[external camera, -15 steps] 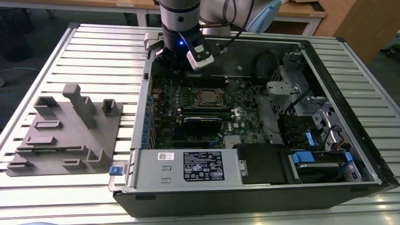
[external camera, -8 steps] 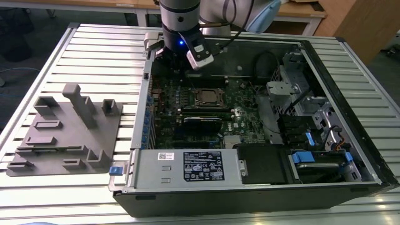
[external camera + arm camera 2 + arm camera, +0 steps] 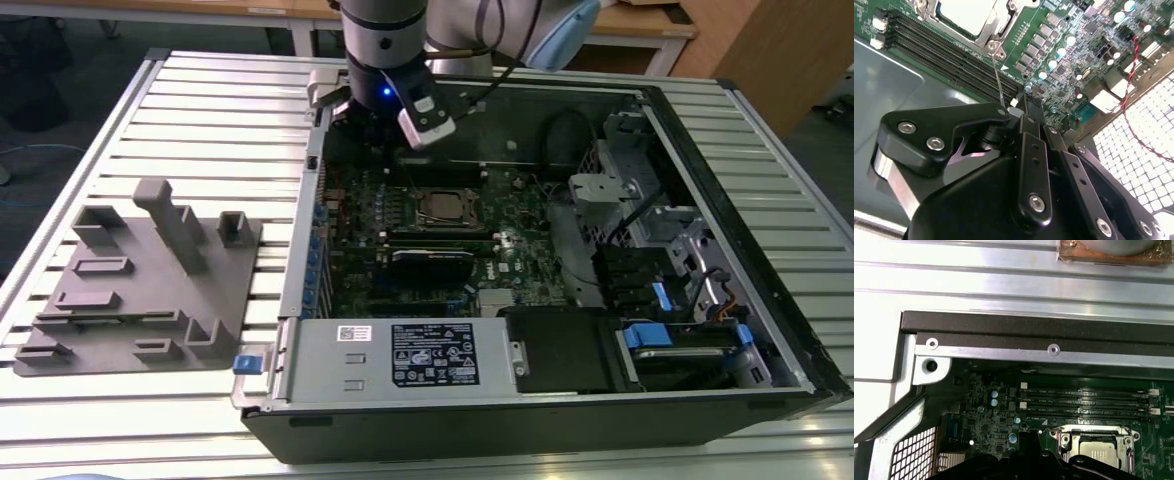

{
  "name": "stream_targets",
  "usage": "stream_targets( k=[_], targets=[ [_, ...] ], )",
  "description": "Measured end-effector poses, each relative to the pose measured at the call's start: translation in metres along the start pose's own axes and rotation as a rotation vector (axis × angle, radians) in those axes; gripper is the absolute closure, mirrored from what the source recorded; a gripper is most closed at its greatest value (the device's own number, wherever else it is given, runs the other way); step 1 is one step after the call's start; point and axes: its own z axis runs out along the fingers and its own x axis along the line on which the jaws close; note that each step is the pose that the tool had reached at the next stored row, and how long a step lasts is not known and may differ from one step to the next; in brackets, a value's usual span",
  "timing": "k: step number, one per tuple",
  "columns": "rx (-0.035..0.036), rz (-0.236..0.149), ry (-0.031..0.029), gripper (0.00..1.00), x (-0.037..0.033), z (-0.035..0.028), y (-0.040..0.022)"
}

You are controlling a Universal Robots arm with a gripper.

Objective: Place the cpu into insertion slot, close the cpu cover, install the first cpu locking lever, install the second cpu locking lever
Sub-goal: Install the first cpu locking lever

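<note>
The cpu [image 3: 965, 14] lies in the insertion slot [image 3: 447, 208], its silver top showing through the cut-out of the cpu cover [image 3: 998, 26], which lies flat over it. In the first wrist view the cpu [image 3: 1097, 444] sits inside the cover's frame [image 3: 1126, 439]. A thin wire locking lever [image 3: 997, 75] rises from the socket's corner to my gripper [image 3: 1016, 106], whose fingers look shut where the lever's free end meets them. I cannot tell whether the lever is pinched or just touched. In the exterior view the gripper [image 3: 390, 150] hangs inside the case just behind the socket.
Long black memory slots [image 3: 944, 55] run beside the socket. The case's back wall [image 3: 1029, 330] stands close behind my gripper. A power supply [image 3: 400, 355] fills the front, drive bays [image 3: 667, 280] the exterior view's right. A grey fixture tray [image 3: 134, 280] rests on the slatted table.
</note>
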Motion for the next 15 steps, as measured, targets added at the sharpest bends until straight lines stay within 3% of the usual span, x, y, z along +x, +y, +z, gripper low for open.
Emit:
stream_targets(
  k=[3, 5, 10, 15],
  targets=[
    [-0.0274, 0.001, -0.0011, 0.89, 0.0, 0.0003, -0.0001],
    [-0.037, 0.001, -0.0013, 0.89, 0.0001, 0.0003, -0.0001],
    [-0.0378, 0.001, -0.0014, 0.89, -0.0019, 0.0005, -0.0001],
    [-0.0375, 0.002, -0.0014, 0.89, -0.0121, 0.0009, -0.0005]
  ],
)
